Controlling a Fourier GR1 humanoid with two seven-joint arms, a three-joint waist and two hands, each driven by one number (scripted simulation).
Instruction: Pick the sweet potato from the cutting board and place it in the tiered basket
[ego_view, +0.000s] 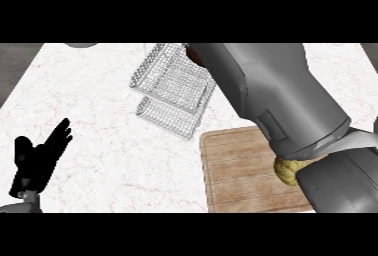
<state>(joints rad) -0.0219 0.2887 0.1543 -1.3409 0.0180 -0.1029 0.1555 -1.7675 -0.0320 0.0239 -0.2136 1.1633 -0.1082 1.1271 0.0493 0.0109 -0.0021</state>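
A white marbled tabletop (111, 145) fills the scene, with darker floor showing past its far left edge. At the far centre stands a silver wire-mesh tiered basket (171, 80), its upper tray overlapping a lower tray that juts out toward the near side. Just to the near right of the basket lies a rectangular light-brown wooden cutting board (236, 175), its planks running left to right.

The robot's right grey forearm (273, 95) crosses the scene from the near right corner up toward the far centre, passing over the right part of the cutting board and ending at the far right rim of the basket. The right hand itself is hidden behind the forearm, so whether its fingers are spread or closed cannot be told. A small brownish-orange patch shows at the basket's far right edge beside the arm's end, too little of it visible to say what it is.

A knobbly yellow item (289, 170) peeks out from beneath the forearm at the right side of the cutting board.

The left black hand (37, 160) rests at the near left edge of the tabletop, its fingers straight, held together and pointing up and away, holding nothing.
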